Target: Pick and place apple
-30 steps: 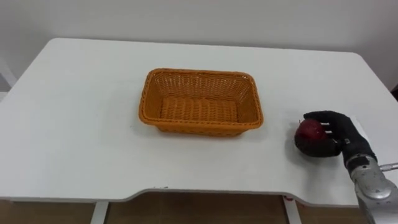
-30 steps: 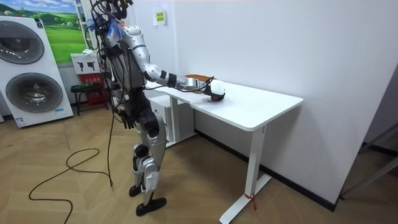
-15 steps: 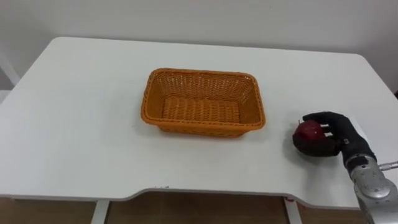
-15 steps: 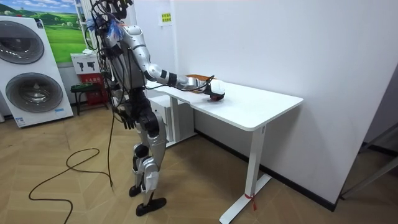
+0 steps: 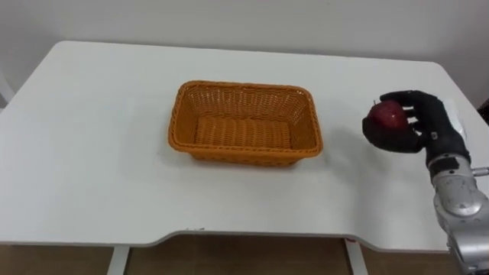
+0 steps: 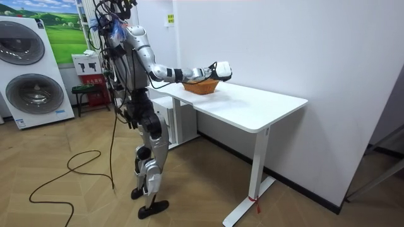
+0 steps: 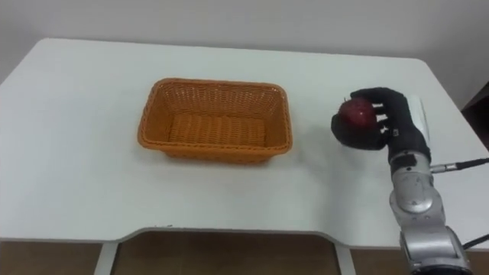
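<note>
A dark red apple (image 5: 387, 116) (image 7: 357, 114) sits in my right hand (image 5: 416, 126) (image 7: 386, 122), whose black fingers are curled round it. The hand holds it in the air above the white table (image 5: 92, 153), to the right of an empty orange wicker basket (image 5: 244, 124) (image 7: 215, 120) that stands at the table's middle. In the room view I stand at the table's long side with the right hand (image 6: 220, 70) raised near the basket (image 6: 201, 86).
The table's right edge (image 5: 467, 114) lies close beside my right forearm. A white wall runs behind the table. In the room view washing machines (image 6: 31, 69) stand behind me and a cable lies on the wooden floor.
My right hand has lifted the apple off the table and carried it upward. The basket has stayed where it was.
</note>
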